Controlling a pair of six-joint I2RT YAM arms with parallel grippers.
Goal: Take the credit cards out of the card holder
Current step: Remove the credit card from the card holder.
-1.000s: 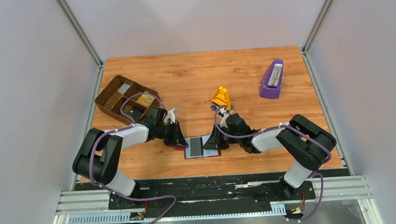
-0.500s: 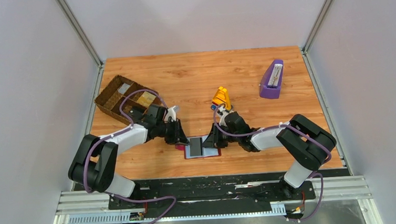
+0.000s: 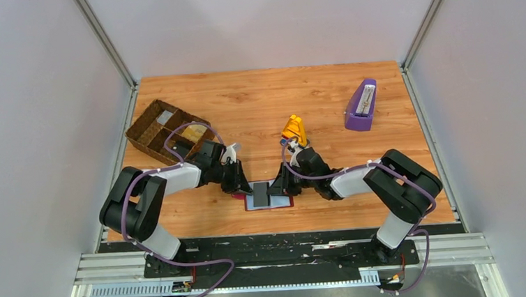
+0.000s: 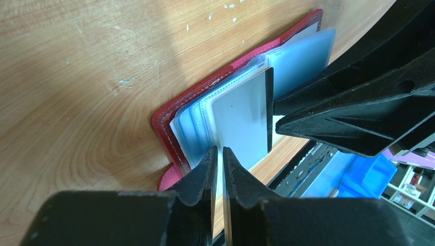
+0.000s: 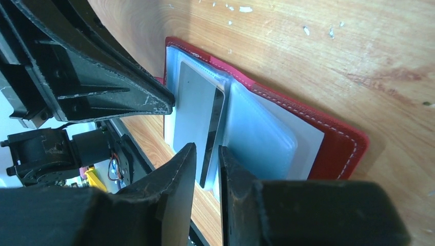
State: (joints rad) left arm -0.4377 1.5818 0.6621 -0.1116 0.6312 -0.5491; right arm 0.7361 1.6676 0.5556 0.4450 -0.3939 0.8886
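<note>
Left gripper (image 4: pixel 219 151): jaws a narrow slit at the holder's left edge; grip cannot be told.
Card holder (image 3: pixel 272 198): open flat, front of table (image 3: pixel 313 103), between grippers; long axis left-right, snap tab leftward.
Right gripper (image 5: pixel 206 148): jaws narrow, astride grey card (image 5: pixel 192 110); hold cannot be told.

Robotics lab test cell: a black-and-white left arm (image 3: pixel 153 191) and right arm (image 3: pixel 388 181), tipped by the left end effector (image 3: pixel 243 187) and right end effector (image 3: pixel 278 188), stand bolted to a slotted aluminium rail (image 3: pixel 282 259) at the near edge of a wood-grain surface (image 3: pixel 256 96). Plain white panels (image 3: pixel 35 136) and aluminium frame posts (image 3: pixel 102 37) box it in. Purple cables (image 3: pixel 188 124) loop along the arms; blue storage bins (image 4: pixel 361 174) show beyond the surface's edge.
</note>
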